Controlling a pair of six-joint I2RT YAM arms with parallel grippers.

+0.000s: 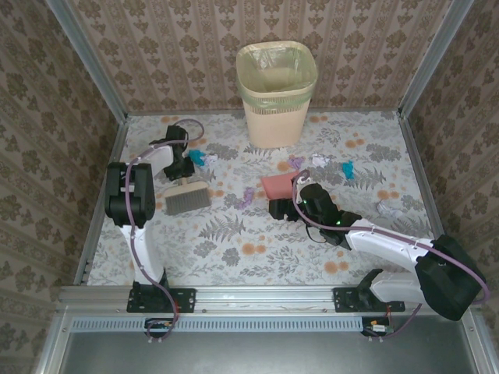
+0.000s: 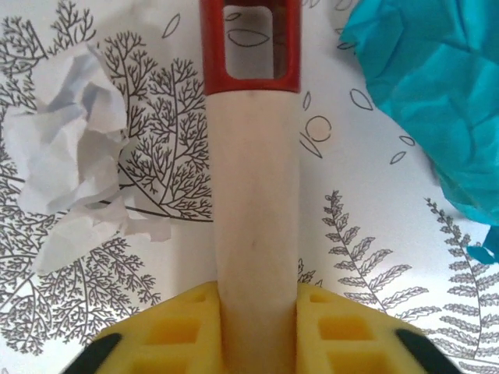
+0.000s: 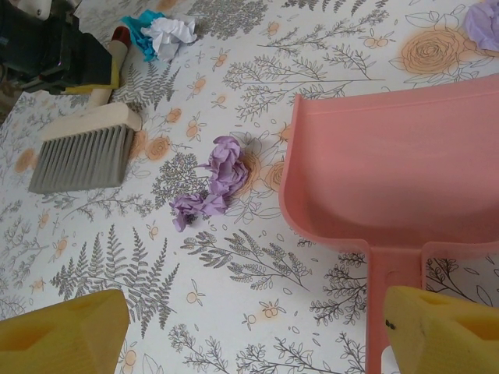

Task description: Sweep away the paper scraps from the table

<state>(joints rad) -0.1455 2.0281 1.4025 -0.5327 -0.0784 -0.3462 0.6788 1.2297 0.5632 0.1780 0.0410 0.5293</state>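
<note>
Where left fingers (image 2: pixel 171 335) clamp, brush handle (image 2: pixel 257 234) hidden — dustpan (image 3: pixel 390 156) (handle) cropped.

One camera looks down from above, behind my bases. Left wrist's stares close at the brush (image 2: pixel 257 195) beyond my left pincer (image 2: pixel 257 343); right wrist's shares it from farther off.
</note>
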